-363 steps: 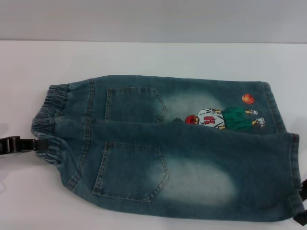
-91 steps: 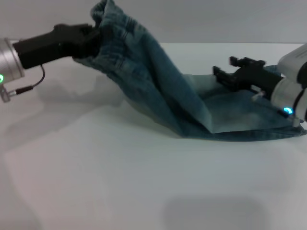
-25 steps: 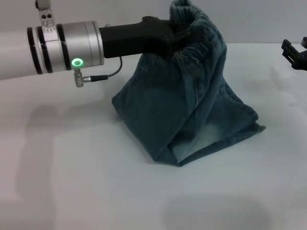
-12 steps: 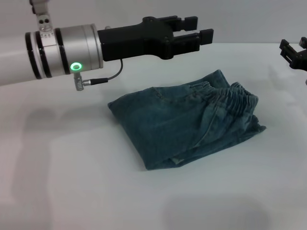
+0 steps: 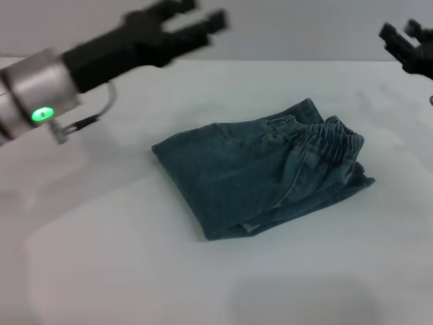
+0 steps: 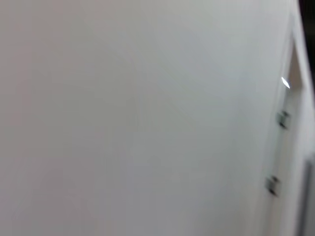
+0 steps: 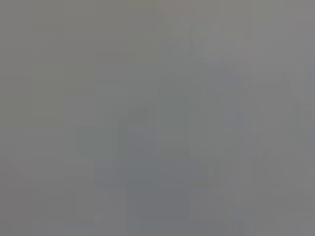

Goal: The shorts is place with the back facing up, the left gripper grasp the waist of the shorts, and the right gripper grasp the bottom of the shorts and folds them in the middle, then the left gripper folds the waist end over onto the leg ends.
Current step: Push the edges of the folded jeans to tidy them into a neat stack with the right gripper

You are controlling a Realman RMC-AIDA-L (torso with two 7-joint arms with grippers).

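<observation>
Head view: shorts [image 5: 260, 172] lie folded into a compact denim bundle near the middle of the white desk [image 5: 135, 271]. Waist [image 5: 325, 143], the ruffled elastic band, sits on top at the bundle's right side, laid over the layers beneath. Leg hems hidden under the fold; cannot tell them apart. Nothing touches the cloth.

Left gripper [image 5: 203, 20] up and to the left of the bundle, well apart from it, jaws apart and holding nothing; green light on its silver wrist. Right gripper [image 5: 404, 39] at the far right edge, raised, clear of the shorts, jaws apart, holding nothing.

Both wrist views: blank pale surface, with a frame and small dark fittings at the right edge of the left one.
</observation>
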